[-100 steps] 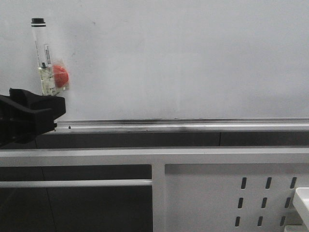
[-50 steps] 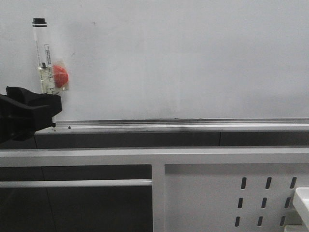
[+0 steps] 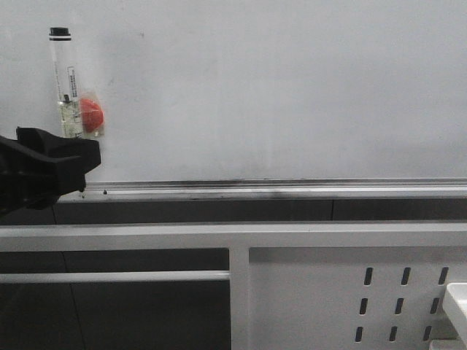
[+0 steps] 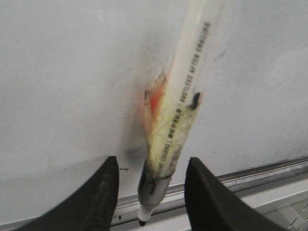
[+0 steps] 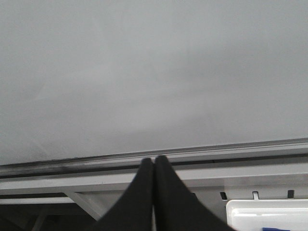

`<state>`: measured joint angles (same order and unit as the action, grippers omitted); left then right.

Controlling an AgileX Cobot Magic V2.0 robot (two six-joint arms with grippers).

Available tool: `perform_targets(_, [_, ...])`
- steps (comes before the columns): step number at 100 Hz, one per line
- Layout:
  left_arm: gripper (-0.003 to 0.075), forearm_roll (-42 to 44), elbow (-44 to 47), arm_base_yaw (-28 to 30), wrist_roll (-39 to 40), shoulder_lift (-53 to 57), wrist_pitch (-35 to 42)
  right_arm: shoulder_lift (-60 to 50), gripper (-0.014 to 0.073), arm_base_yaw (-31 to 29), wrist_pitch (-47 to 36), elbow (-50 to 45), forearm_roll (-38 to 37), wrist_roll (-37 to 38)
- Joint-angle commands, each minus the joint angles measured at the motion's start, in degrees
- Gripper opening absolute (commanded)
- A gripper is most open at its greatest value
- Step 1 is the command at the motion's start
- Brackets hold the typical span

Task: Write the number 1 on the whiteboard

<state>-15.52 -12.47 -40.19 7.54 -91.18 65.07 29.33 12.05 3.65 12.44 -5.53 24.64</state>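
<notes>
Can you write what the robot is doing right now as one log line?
left gripper: open, around marker | marker: against whiteboard | number 1: not visible | right gripper: shut, empty

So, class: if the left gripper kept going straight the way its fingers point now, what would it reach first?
Probably the marker, which stands between the open fingers of the left gripper. Just beyond are the whiteboard and its tray rail. Depth is hard to judge.

Whiteboard [image 3: 292, 87]: fills upper frame. Tray rail [image 3: 292, 187]: along its lower edge. Marker [image 3: 67, 84]: upright against the board, upper left. Left gripper [image 3: 82, 157]: far left, just below marker. Slotted frame [image 3: 350, 292]: lower right, before the board.
</notes>
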Motion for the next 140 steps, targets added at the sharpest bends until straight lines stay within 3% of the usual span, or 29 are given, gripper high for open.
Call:
perform_targets(1, [0.0295,0.28,-1.77,-0.44,0.35,0.60,12.84,0.70,-0.0069,-0.03,-4.48,1.89,-0.83,-0.11])
perform_targets(31, [0.0284,0.70,-2.19,-0.44,0.35,-0.67,12.84,0.70,-0.0069,-0.03,-4.48,1.89,-0.83,-0.11])
perform_targets(38, [0.0223,0.70,-2.19,-0.33,0.35,-0.67,12.84,0.70,-0.0069,-0.03,-4.48,1.89,-0.83,-0.11])
perform_targets(53, [-0.0020,0.70,-2.19,-0.33,0.35,-0.67,12.84,0.70,-0.0069,-0.03,-4.34,1.89,-0.83,-0.11])
perform_targets(70, [-0.0020,1.26,-1.75,-0.33,0.25,-0.67,12.84,0.70,-0.0069,-0.03,-4.56,2.29,-0.93,-0.11])
perform_targets(81, [-0.0020,6.50,-0.88,-0.33,-1.90,-0.56,12.71,0.70,-0.0069,1.38,-1.27,4.38,-2.93,-0.11])
perform_targets(97, [-0.0020,19.30,-0.17,-0.33,-3.98,-0.32,10.36,0.79,-0.0069,8.89,1.12,8.60,-9.52,-1.22])
perform_targets(110, [-0.0020,23.70,-0.17,-0.33,-3.98,1.41,4.61,1.00,-0.0069,18.07,4.90,12.50,-12.21,-3.91])
perform_targets(128, [-0.0020,29.15,-1.81,-0.33,-3.98,6.91,-9.39,3.41,-0.0069,31.93,10.48,17.34,-12.67,-11.19])
perform_targets(140, [-0.0020,36.86,-4.70,-0.94,-3.17,11.61,-20.45,7.06,-0.0061,39.42,13.07,19.69,-14.90,-11.67])
